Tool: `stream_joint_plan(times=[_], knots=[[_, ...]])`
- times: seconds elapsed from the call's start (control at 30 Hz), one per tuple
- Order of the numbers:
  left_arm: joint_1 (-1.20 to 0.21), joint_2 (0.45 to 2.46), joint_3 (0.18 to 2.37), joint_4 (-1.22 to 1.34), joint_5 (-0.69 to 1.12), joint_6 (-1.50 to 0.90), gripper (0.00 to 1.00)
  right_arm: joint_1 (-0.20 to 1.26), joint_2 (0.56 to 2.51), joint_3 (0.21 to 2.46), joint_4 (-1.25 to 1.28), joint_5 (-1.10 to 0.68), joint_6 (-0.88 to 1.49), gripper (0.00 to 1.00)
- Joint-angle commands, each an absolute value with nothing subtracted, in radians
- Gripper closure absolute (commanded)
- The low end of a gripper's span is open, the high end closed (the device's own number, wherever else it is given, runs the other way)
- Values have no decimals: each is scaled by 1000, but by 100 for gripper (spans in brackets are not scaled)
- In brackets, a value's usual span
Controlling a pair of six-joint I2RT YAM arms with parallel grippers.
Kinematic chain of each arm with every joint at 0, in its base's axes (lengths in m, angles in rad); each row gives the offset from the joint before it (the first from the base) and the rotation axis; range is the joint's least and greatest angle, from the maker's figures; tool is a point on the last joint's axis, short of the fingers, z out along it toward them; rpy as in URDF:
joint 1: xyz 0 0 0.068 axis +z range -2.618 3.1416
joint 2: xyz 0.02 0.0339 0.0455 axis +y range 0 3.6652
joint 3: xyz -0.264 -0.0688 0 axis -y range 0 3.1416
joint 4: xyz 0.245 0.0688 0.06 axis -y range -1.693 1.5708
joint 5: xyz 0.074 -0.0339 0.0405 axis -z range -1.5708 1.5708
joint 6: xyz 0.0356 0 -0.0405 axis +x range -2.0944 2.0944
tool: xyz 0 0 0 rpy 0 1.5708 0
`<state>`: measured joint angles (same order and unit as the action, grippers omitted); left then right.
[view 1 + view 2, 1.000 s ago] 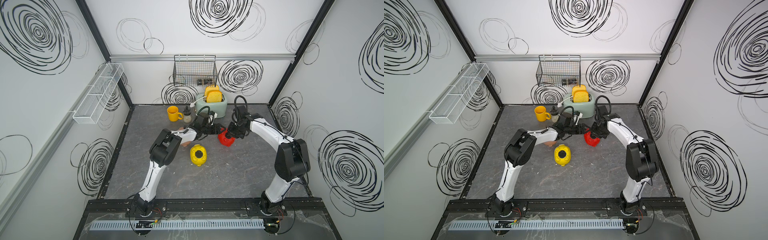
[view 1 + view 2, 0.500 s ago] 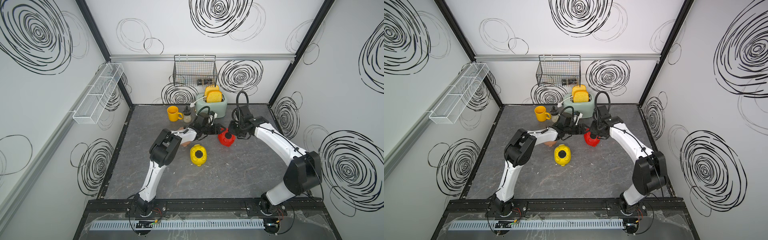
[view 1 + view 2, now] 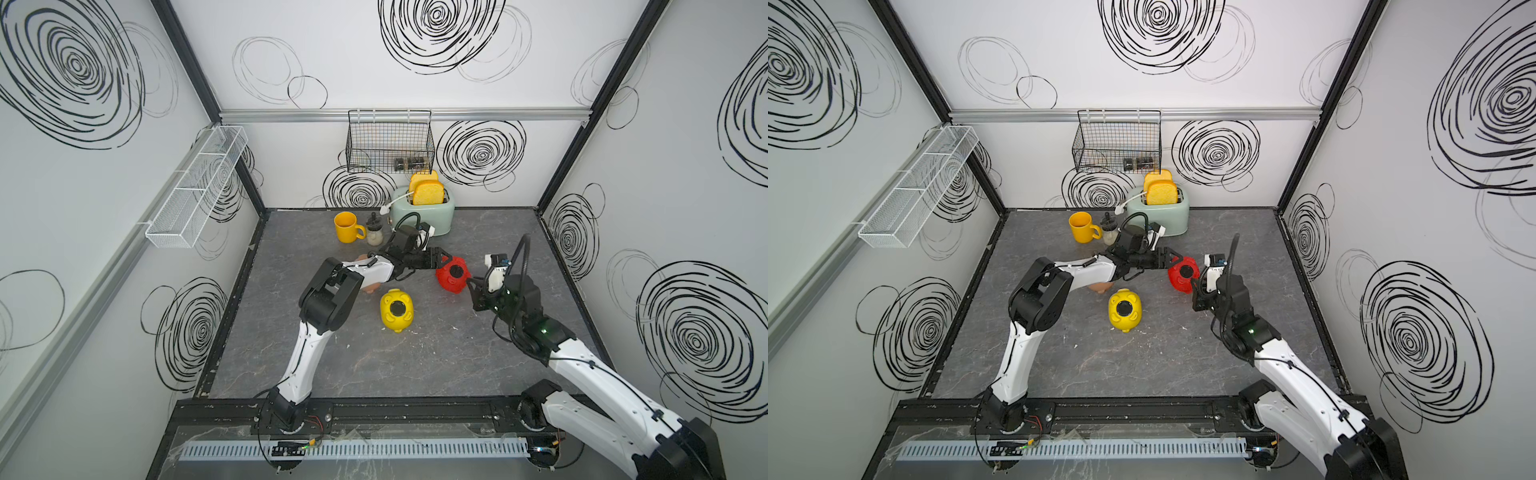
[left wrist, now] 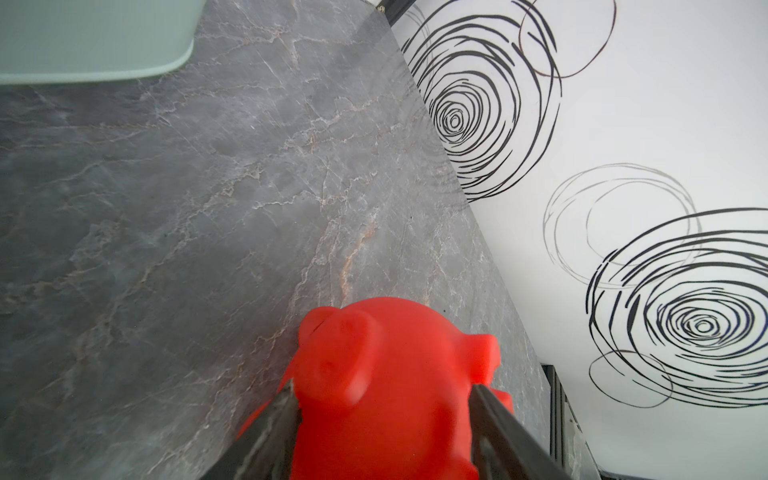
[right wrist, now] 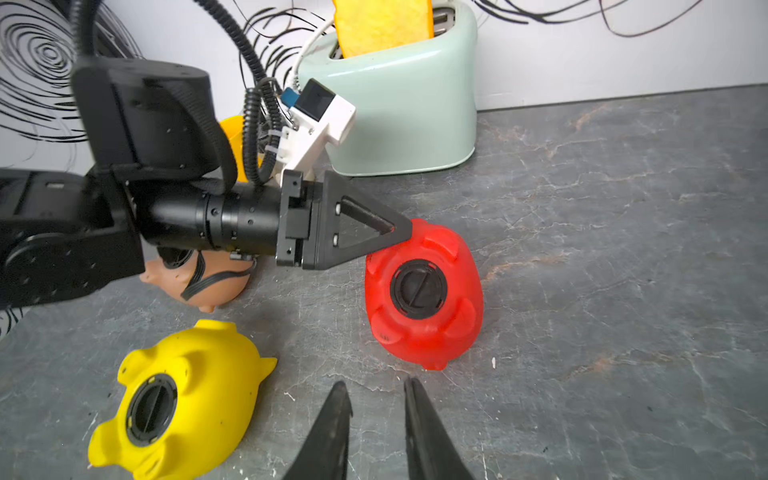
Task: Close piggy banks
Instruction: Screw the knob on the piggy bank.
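The red piggy bank [image 3: 454, 274] [image 5: 424, 291] lies on its side mid-table, a black plug [image 5: 418, 289] seated in its belly hole. My left gripper [image 3: 442, 259] [image 4: 383, 386] is shut on its body, one finger on each flank. The right gripper [image 5: 375, 382] [image 3: 473, 289] hovers a short way in front of the red pig, jaws slightly open with nothing between them. A yellow piggy bank [image 3: 396, 309] [image 5: 183, 399] lies belly up with a black plug in its hole. The pink piggy bank [image 5: 208, 286] [image 3: 1100, 286] is mostly hidden under the left arm.
A mint toaster [image 3: 422, 212] with yellow toast stands at the back wall. Next to it are a yellow mug [image 3: 347, 227] and a small bottle [image 3: 376, 235]. A black wire basket [image 3: 388, 141] and a white wire shelf [image 3: 195, 187] hang on the walls.
My right arm has pulled back from the red pig toward the front right, its jaws parting a little. The left arm and the red pig have stayed put.
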<state>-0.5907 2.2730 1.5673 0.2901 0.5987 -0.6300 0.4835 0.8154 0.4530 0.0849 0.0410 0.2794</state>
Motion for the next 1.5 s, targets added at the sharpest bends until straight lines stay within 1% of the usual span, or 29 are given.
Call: stream_joint_plan(times=[0.0,0.1,0.2,0.37,0.67,0.77,0.87,1.27,1.47], knots=[[-603,2261,1566,238,574,-600,32,485,719,329,325,11,203,71],[-603,2258,1566,235,570,-597,32,485,663,231,384,11,205,71],[-603,2258,1566,233,568,-594,32,484,618,145,434,-1,208,67],[-603,2262,1571,231,565,-594,32,482,569,49,502,52,213,66],[-600,2232,1551,239,555,-594,32,444,548,-12,514,7,224,63],[-598,2217,1548,243,552,-596,29,419,537,-21,520,-23,232,63],[-592,2201,1543,249,545,-597,28,397,535,-33,527,-40,244,62],[-574,2167,1564,256,538,-609,23,372,541,-46,542,-49,257,62],[-571,2069,1530,246,506,-593,23,369,545,-47,540,-24,271,62]])
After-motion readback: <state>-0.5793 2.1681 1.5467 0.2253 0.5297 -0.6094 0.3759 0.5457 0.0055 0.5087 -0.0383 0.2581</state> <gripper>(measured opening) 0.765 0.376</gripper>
